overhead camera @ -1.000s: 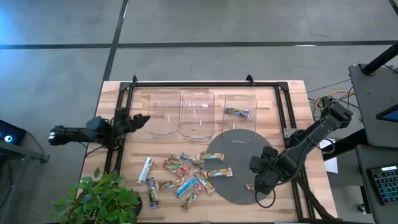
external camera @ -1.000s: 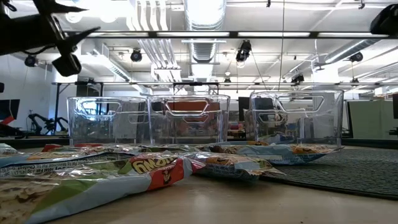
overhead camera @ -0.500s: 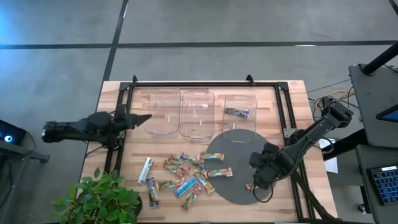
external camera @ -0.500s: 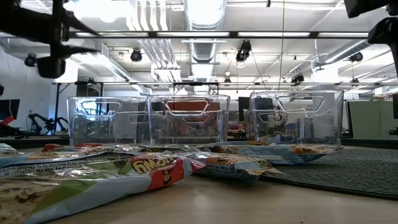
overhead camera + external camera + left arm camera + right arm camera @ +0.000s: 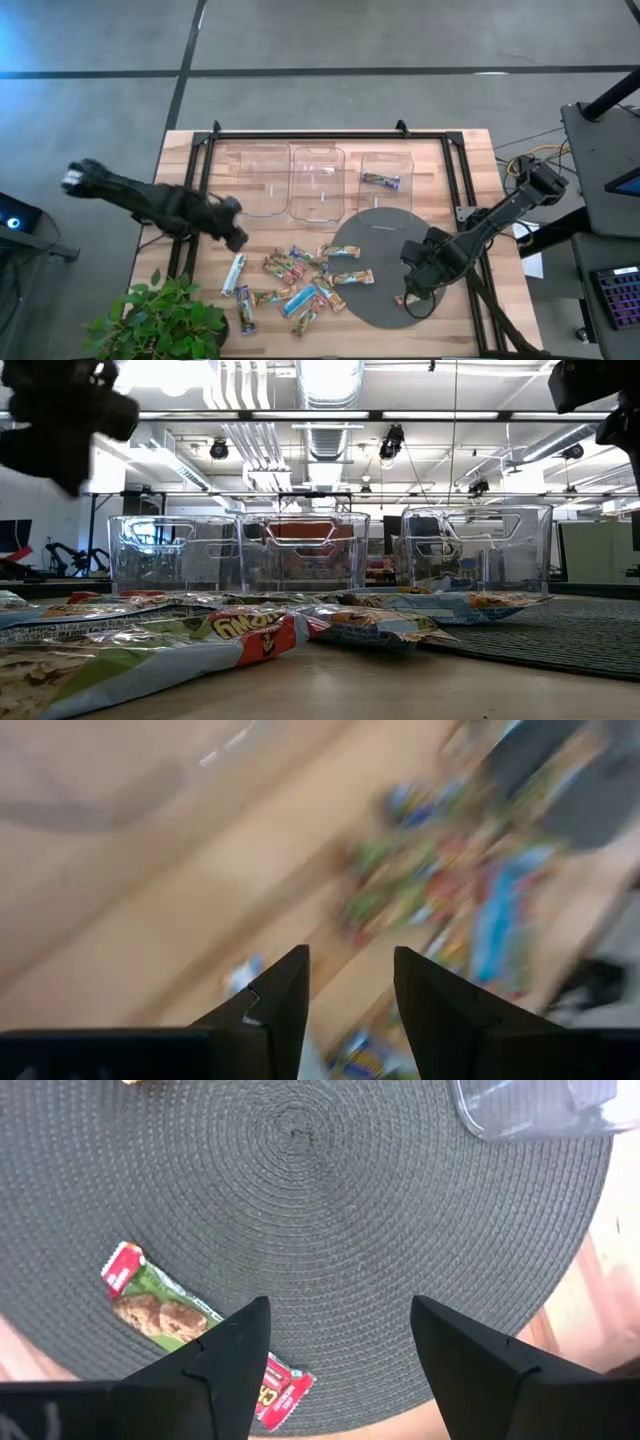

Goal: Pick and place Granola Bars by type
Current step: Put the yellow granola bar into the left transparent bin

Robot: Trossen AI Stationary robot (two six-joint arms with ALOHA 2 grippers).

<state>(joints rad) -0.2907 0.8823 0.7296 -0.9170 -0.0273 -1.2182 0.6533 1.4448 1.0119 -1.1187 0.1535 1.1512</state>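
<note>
Bars (image 5: 300, 283) lie mostly in a loose heap on the wood at the table's front centre, left of the round grey mat (image 5: 385, 235). One bar (image 5: 381, 180) already sits in the rightmost of three clear bins (image 5: 385, 165) along the back, and one red-ended bar (image 5: 190, 1327) lies at the mat's front edge.

That lone bar decides the next move. It lies just below and slightly to one side of the right gripper (image 5: 340, 1355), whose fingers are spread wide and empty above the mat. In the right wrist view its long axis runs diagonally across the gap between the fingers, so the wrist would probably need to turn and shift over it before closing. The right arm is clearly the nearer one to it.

The left gripper (image 5: 348, 1005), fingers parted and holding nothing, hangs over the wood near the heap's left end, close to a pale bar (image 5: 234, 272) lying apart from the rest.

Writing on the wrappers cannot be read with confidence; a few red letters show on the lone bar and yellow ones on a bar (image 5: 245, 630) in the low view.
</note>
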